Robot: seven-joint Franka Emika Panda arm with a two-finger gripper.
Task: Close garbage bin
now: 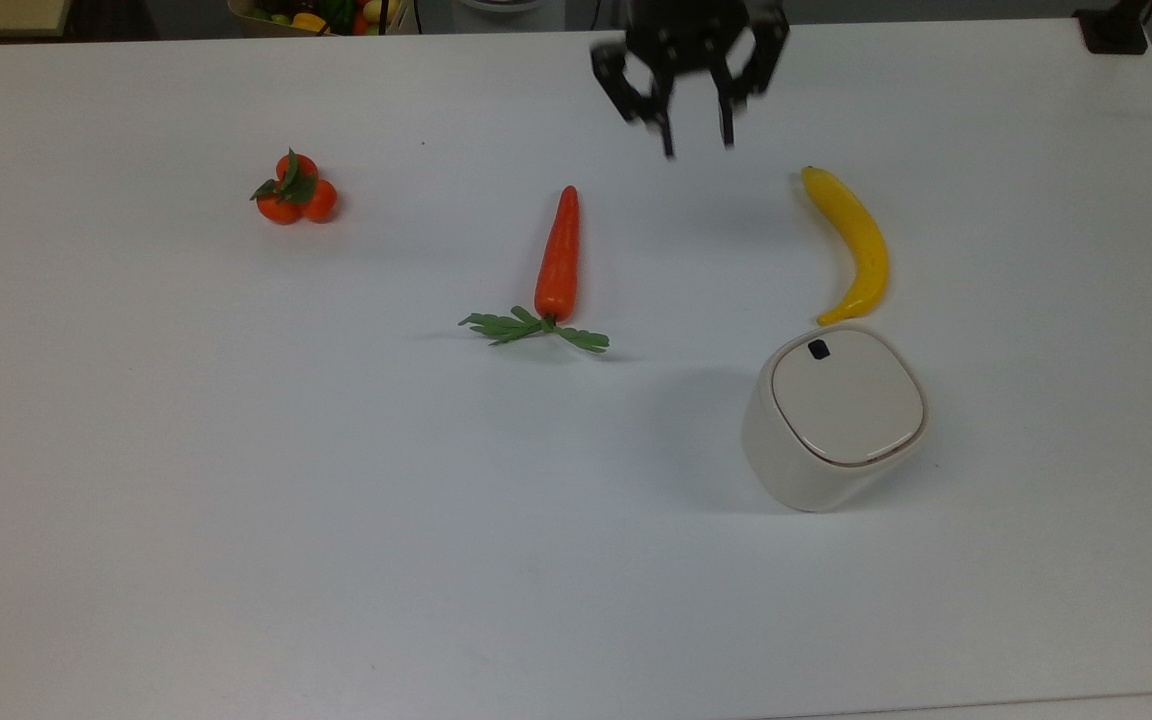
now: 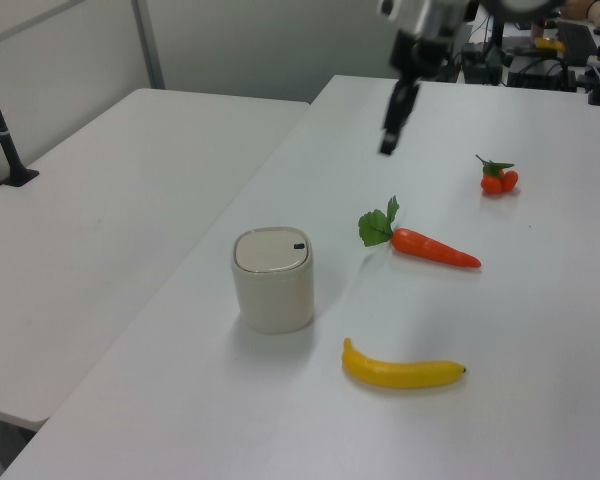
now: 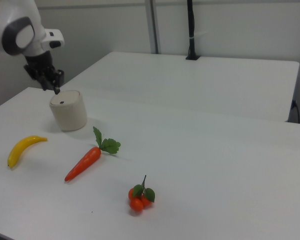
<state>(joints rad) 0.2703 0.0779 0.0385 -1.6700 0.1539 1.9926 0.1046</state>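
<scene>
Top view puts my gripper (image 1: 696, 125) above the bench's (image 1: 236, 500) far edge, fingers spread apart and holding nothing. My small cream-white plastic garbage bin (image 1: 833, 420) stands well apart toward the bench's right side, flat lid down, black tab (image 1: 818, 349) up. I judge little can go wrong, unless the lid hasn't latched and springs open. No readable writing anywhere.

In the top view, banana (image 1: 854, 243) behind garbage bin (image 1: 833, 420), carrot (image 1: 557, 255) left
</scene>
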